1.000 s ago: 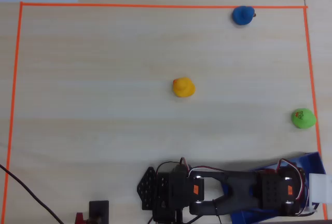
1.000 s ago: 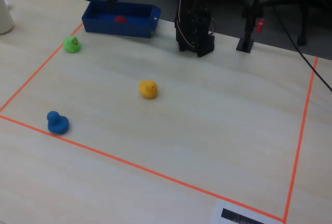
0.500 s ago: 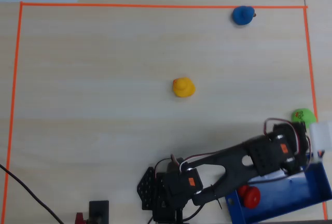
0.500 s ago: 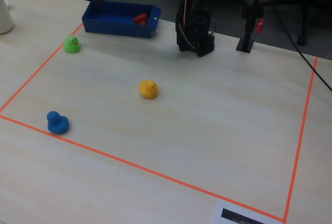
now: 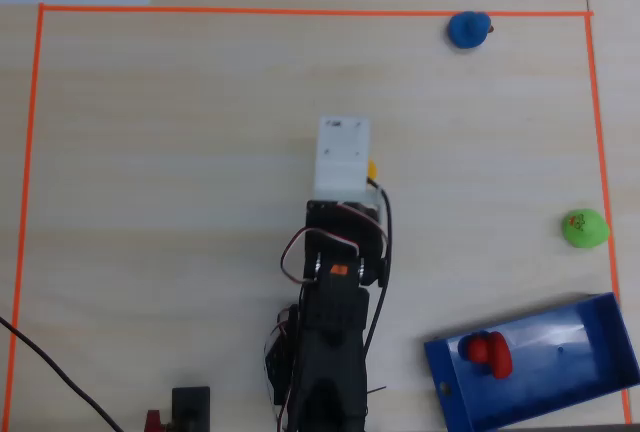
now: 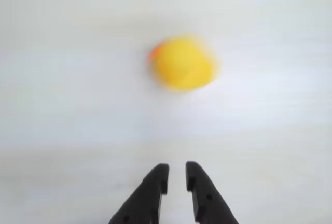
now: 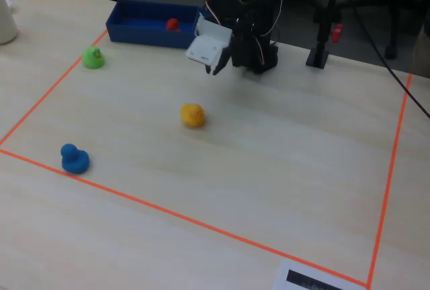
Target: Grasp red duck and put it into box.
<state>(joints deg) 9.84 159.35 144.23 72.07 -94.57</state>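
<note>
- The red duck already lies inside the box, on the floor toward the tray's left end in the overhead view, clear of the walls; the fixed view shows it as a small red blob in the blue tray.
- From the hand, you find the red duck behind and off to the side, near the arm's base, not ahead of the fingers; no move toward it looks needed, since the drop seems done.
- In the overhead view the red duck's long axis runs roughly along the box's length, its smaller lump toward the left end; which lump is the head is too blurred to tell, probably the left one.
- Your hand holds nothing: the two dark fingers stand nearly pressed together with a narrow slit between them, above the bare desk.
- Straight ahead of the fingers sits the yellow duck, apart from them; leave it.
- The green duck lies just beyond the box, and the blue duck rests on the far orange tape line.
</note>
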